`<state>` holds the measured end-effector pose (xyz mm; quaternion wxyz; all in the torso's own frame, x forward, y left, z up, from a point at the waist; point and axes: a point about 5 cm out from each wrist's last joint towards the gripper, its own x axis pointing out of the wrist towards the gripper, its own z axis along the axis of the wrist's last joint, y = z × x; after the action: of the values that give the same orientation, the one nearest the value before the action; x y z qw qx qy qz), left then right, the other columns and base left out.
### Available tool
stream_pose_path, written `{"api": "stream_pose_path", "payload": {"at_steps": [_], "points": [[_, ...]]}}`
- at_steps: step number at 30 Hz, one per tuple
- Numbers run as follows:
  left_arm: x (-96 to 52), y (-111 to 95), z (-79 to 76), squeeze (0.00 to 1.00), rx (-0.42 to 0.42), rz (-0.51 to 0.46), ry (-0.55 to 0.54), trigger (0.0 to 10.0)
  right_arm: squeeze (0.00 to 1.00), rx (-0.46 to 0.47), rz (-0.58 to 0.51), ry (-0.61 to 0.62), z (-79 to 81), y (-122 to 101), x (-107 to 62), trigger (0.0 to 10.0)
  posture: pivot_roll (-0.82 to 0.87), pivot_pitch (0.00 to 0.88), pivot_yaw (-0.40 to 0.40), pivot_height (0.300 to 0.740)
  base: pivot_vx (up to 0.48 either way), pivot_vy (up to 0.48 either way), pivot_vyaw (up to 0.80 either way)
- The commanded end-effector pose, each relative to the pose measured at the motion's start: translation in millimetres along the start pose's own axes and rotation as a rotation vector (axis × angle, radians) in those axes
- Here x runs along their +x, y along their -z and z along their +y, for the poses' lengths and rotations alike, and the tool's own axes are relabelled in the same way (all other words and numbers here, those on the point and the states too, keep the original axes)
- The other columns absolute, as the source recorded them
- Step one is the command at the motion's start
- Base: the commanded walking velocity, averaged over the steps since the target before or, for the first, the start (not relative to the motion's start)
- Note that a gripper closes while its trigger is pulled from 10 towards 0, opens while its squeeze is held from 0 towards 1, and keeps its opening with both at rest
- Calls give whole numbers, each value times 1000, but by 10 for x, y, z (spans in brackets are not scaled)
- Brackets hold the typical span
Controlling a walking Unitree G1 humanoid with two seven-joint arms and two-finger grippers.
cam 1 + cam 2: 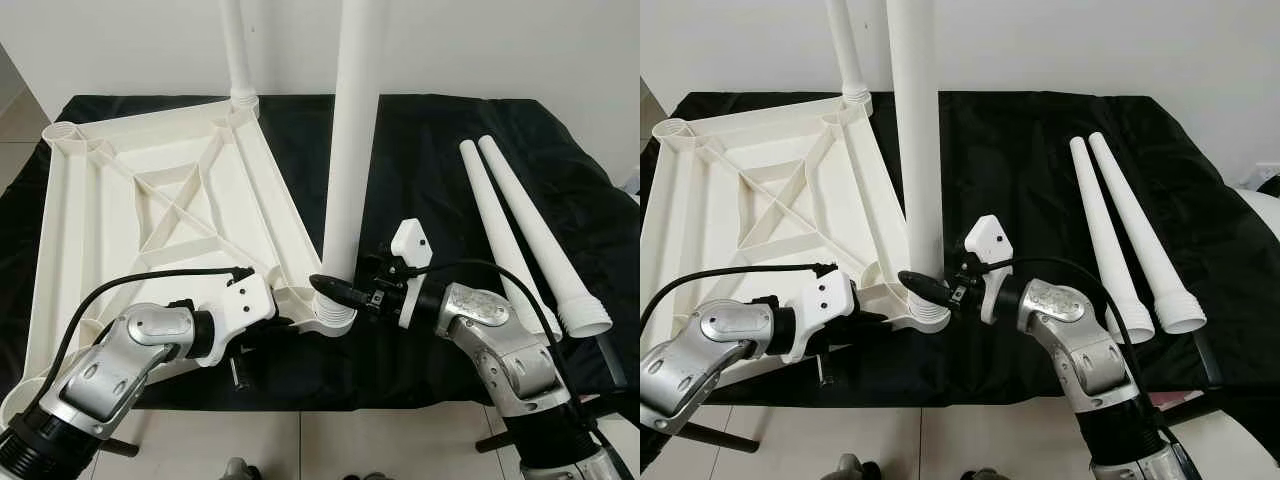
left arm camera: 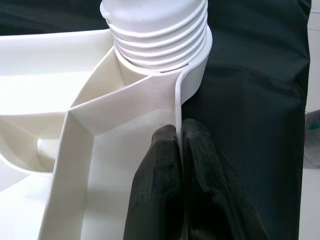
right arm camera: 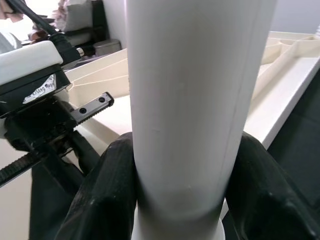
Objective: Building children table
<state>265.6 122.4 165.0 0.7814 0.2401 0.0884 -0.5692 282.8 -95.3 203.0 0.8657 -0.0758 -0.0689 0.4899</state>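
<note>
Leg [image 1: 352, 150] stands upright at centre frame in the eye views, its threaded foot seated in the near corner socket [image 1: 334, 316] of the upturned tabletop [image 1: 150, 200]. Tabletop lies rib-side up on the black cloth [image 1: 430, 150], filling the left half of the frame.

Right gripper [image 1: 340, 290], lower centre, pinches the leg just above the threads; the right wrist view shows a finger [image 3: 112, 195] on each side of the shaft. Left gripper [image 2: 180, 150] has its fingers pressed together on the thin outer wall of the tabletop just beside the socket, one finger inside the wall, one outside.

Step in hand, as I judge it: screwing this leg home. To do it well: keep the shaft plumb so the threads do not cross; hold the wall firmly so the top cannot turn with the leg; regrip in short turns. Several thread ridges show above the socket collar in the left wrist view, so likely not fully seated.

Sockets and contents: far corner socket at top centre holds a second leg [image 1: 236, 50], upright. Upper-left corner socket [image 1: 62, 133] is empty. Lower-left corner is hidden by the left arm; cannot tell.

Two spare legs [image 1: 520, 230] lie side by side on the cloth, right of frame.
</note>
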Motion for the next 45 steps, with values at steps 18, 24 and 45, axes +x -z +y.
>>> {"api": "stream_pose_path", "payload": {"at_steps": [18, 24, 45], "points": [[625, -840, 358, 0, -71, -282, -114, 0, 0, -34, 262, 786, -233, 467, 254, 0, 35, 162, 16, 740, 0, 0, 0], [724, -989, 468, 0, -89, -293, -151, 0, 0, 109, 226, 1019, -229, 471, 319, 0, 32, 165, 31, 740, 0, 0, 0], [586, -722, 374, 0, -75, -218, -107, 0, 0, 90, -11, 741, -180, 122, 464, 10000, 34, 165, 20, 740, 0, 0, 0]]}}
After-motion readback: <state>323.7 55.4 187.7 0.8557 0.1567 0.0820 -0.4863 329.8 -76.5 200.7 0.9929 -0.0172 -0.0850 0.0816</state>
